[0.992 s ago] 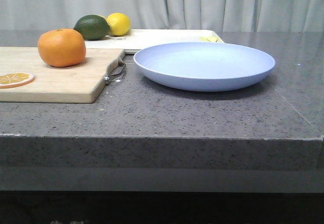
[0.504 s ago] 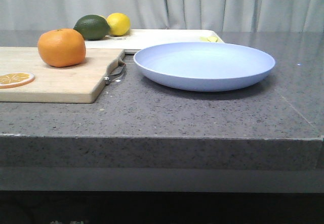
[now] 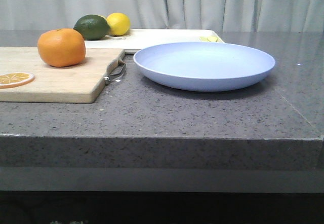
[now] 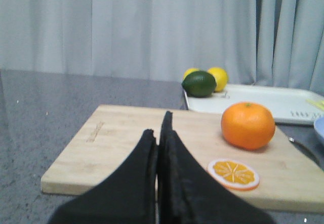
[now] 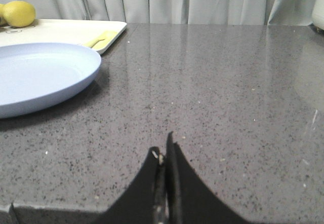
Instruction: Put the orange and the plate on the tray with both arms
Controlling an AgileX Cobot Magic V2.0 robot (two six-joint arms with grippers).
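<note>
The orange (image 3: 62, 47) sits on the wooden cutting board (image 3: 66, 84) at the left; it also shows in the left wrist view (image 4: 248, 125). The pale lavender-blue plate (image 3: 204, 65) lies on the grey counter in the middle, and its edge shows in the right wrist view (image 5: 40, 77). The white tray (image 3: 162, 36) lies behind both, seen too in the left wrist view (image 4: 273, 100) and the right wrist view (image 5: 61, 30). My left gripper (image 4: 159, 127) is shut and empty, short of the orange. My right gripper (image 5: 163, 150) is shut and empty, right of the plate. Neither gripper shows in the front view.
A dark green lime (image 3: 92, 27) and a yellow lemon (image 3: 118, 24) sit on the tray's left end. A thin orange slice (image 3: 15, 79) lies on the board, whose metal handle (image 3: 115, 72) points at the plate. The counter's front edge (image 3: 162, 139) is near.
</note>
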